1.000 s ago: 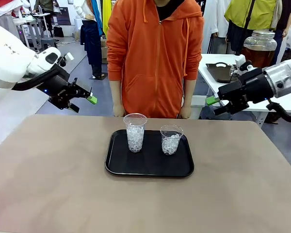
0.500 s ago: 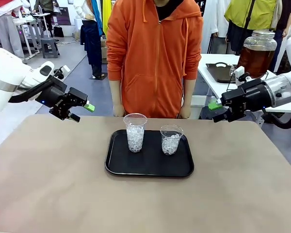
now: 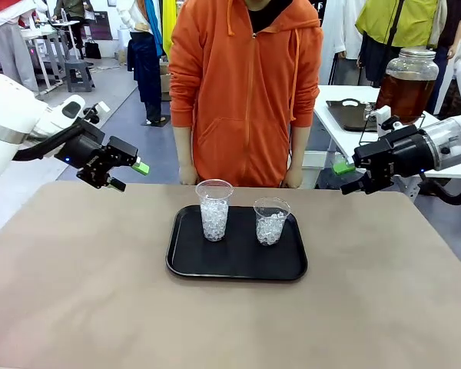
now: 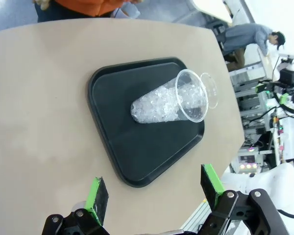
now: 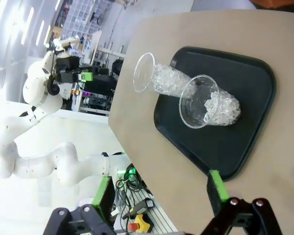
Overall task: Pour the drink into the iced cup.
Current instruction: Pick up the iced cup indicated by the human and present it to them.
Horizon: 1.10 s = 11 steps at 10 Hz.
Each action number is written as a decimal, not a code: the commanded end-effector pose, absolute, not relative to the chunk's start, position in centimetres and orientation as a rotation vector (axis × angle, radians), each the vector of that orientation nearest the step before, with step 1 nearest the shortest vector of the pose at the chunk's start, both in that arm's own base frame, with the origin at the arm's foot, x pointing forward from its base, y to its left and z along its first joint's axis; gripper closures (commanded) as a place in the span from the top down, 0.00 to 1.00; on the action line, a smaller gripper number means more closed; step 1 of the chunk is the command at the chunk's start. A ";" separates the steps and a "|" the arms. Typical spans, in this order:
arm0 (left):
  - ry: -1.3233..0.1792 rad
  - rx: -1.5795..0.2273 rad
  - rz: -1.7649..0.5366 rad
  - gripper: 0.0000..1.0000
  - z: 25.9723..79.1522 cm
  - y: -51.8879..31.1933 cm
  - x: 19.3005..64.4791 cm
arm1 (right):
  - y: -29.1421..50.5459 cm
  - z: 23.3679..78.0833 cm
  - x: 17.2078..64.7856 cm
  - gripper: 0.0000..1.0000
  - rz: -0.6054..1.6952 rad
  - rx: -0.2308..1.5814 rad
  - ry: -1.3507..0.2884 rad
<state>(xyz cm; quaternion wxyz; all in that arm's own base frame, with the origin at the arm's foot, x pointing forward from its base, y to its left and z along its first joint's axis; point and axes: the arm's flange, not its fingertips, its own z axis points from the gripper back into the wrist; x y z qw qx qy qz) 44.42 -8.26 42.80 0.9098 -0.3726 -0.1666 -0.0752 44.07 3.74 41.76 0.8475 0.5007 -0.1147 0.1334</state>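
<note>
Nothing is poured yet: the tall cup [image 3: 214, 211] and short cup [image 3: 271, 223] hold only ice, the drink [image 3: 403, 98] sits in its jar [image 3: 412, 60], and my left claw [image 3: 131, 175] and right claw [image 3: 344, 178] hang open, empty.

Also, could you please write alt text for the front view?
A taller iced cup and a shorter iced cup stand on a black tray on a tan table before a person in orange. The left gripper and right gripper hover open, empty.
</note>
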 end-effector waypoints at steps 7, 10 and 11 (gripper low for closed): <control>-0.323 -1.289 0.042 1.00 39.3 -2.5 47.8 | -0.4 38.1 48.8 1.00 -0.063 1.456 -0.136; -0.253 -1.369 0.142 1.00 37.3 -2.7 49.8 | -1.1 35.8 50.3 1.00 -0.102 1.467 -0.137; -0.215 -1.381 0.154 1.00 37.1 -2.8 50.7 | -1.1 35.2 51.1 1.00 -0.095 1.458 -0.133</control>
